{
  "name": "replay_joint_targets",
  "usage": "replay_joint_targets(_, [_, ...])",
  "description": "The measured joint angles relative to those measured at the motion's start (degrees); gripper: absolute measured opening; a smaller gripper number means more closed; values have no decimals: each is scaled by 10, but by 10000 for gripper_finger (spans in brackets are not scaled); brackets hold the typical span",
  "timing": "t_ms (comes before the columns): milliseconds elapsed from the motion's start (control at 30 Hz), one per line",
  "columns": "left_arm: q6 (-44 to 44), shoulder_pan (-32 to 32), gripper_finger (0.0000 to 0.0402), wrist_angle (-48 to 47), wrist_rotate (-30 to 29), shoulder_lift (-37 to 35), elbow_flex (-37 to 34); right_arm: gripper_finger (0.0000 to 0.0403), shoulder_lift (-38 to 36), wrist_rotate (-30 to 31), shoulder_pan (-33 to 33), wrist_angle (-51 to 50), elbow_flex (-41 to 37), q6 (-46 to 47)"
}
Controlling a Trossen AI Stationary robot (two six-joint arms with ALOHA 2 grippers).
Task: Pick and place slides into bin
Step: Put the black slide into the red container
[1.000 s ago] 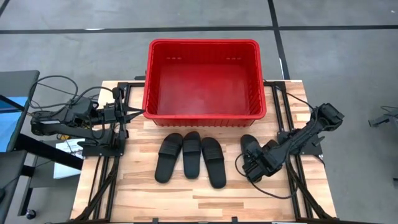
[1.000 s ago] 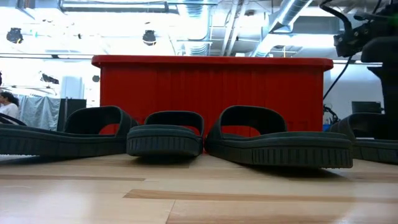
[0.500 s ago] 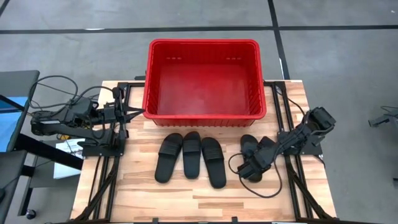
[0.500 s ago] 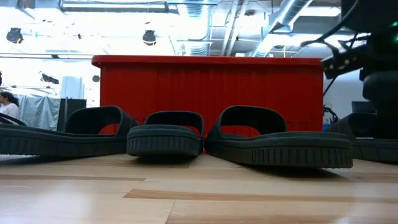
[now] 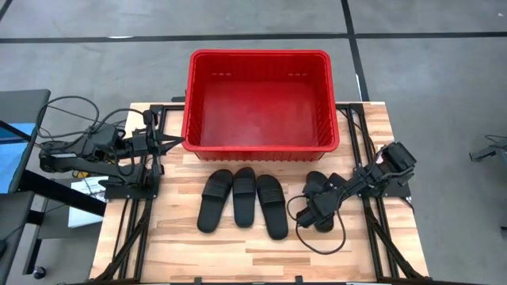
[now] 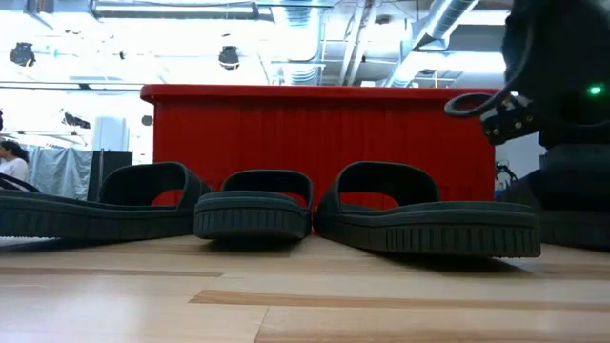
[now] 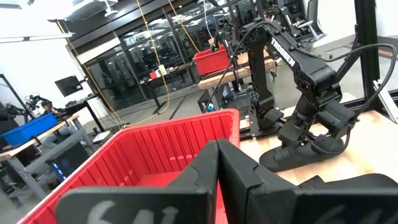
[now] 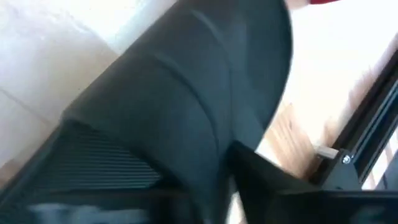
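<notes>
The red bin (image 5: pixel 259 54) stands at the table's far middle. Three black slides (image 5: pixel 244 196) lie side by side on their soles in front of it, seen heel-on in the low view (image 6: pixel 253 205). A fourth slide (image 5: pixel 318 184) lies to their right, with my right gripper (image 5: pixel 310 212) down on it and shut on its strap. The black strap fills the right wrist view. My left gripper (image 5: pixel 176 144) is shut and holds nothing; it waits at the table's left, by the bin's near left corner. My right gripper holds the fourth slide by its wide strap (image 8: pixel 205 118), pinched between the two fingers (image 8: pixel 106 168). The fingers come slanting down from the table's right side. The slide's sole lies on the table.
The bin's near wall (image 6: pixel 324 124) rises just behind the slides. Black frame rails (image 5: pixel 131 206) run along both sides of the tabletop. Bare wood (image 5: pixel 238 253) lies between the slides and the table's near edge.
My right gripper has come down and toward the table's left onto the fourth slide, and its fingers have closed on the strap. The slide has stayed on the table. The other three slides have not moved.
</notes>
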Motion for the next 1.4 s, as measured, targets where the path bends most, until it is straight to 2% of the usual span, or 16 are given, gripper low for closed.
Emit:
replay_joint_targets(67, [0, 0, 0, 0, 0, 0, 0, 17, -8, 0, 0, 8, 10, 3])
replay_joint_targets(233, [0, 0, 0, 0, 0, 0, 0, 6, -28, -13, 0, 1, 31, 19])
replay_joint_targets(500, [-6, 0, 0, 6, 12, 0, 0, 3, -80, -25, 17, -73, 108, 17])
replay_joint_targets(767, [-22, 0, 0, 91, 45, 0, 0, 1, -92, -16, 38, -198, 226, 9])
replay_joint_targets(867, [-22, 0, 0, 111, 52, 0, 0, 1, -93, 3, 40, -212, 269, 1])
replay_joint_targets(1067, [-19, 0, 0, 110, 51, 0, 0, 1, -93, 65, 13, -212, 334, -55])
replay_joint_targets(1400, [-19, 0, 0, 109, 50, 0, 0, 0, -92, 124, -79, -212, 379, -219])
